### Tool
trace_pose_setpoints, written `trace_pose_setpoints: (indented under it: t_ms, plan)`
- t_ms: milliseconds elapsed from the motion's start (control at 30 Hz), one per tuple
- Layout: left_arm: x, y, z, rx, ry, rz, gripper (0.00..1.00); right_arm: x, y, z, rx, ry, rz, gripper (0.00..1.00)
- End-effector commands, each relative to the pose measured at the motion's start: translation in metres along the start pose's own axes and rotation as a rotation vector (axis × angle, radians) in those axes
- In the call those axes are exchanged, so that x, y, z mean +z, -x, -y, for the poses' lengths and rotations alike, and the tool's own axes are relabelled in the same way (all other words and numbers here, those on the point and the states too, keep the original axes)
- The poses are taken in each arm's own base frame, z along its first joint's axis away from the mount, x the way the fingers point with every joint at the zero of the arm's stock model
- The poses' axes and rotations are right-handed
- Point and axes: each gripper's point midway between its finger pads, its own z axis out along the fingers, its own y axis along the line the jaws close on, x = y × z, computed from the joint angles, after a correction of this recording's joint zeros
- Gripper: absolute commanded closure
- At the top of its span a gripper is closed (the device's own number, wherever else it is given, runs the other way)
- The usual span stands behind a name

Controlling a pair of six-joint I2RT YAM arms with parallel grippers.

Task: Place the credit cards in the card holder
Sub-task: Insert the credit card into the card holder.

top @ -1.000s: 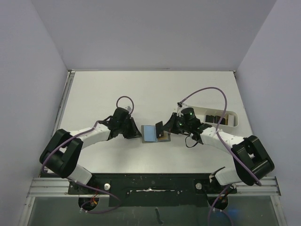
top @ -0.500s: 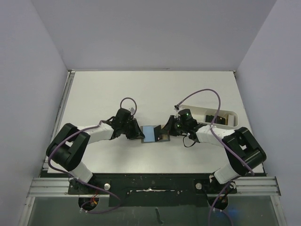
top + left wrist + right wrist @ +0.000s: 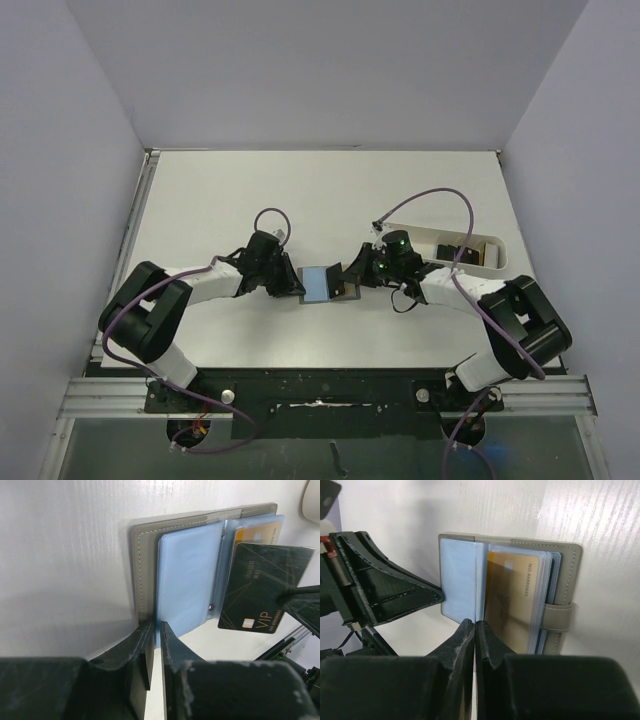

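Jaws clenched: left gripper (image 3: 155, 629) pins card holder (image 3: 145, 570) open; right gripper (image 3: 474, 625) pinches credit card (image 3: 265, 587) so we slot it.

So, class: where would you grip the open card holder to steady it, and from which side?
The card holder: its thin left flap edge, from the left; it lies flat and open, and the dark VIP card hangs over the right half.

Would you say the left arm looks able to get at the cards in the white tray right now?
Probably not: the left end effector is shut on the card holder, and the right arm lies between it and the white tray with the cards.
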Motion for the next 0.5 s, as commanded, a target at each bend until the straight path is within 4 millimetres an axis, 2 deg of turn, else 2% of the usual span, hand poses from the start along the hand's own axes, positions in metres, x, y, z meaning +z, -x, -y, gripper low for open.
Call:
trace_pose_setpoints:
  t_ms: [0, 267, 467]
  plan:
    - [0.002, 0.001, -0.010, 0.024, 0.040, 0.021, 0.89, -0.011, 0.018, -0.018, -0.033, 0.052, 0.064, 1.00]
    - [0.003, -0.001, -0.009, 0.022, 0.033, 0.021, 0.90, -0.002, 0.014, -0.019, -0.027, 0.088, 0.041, 1.00]
    - [0.004, -0.002, -0.010, 0.021, 0.033, 0.021, 0.89, 0.012, 0.009, -0.003, -0.023, 0.059, 0.007, 1.00]
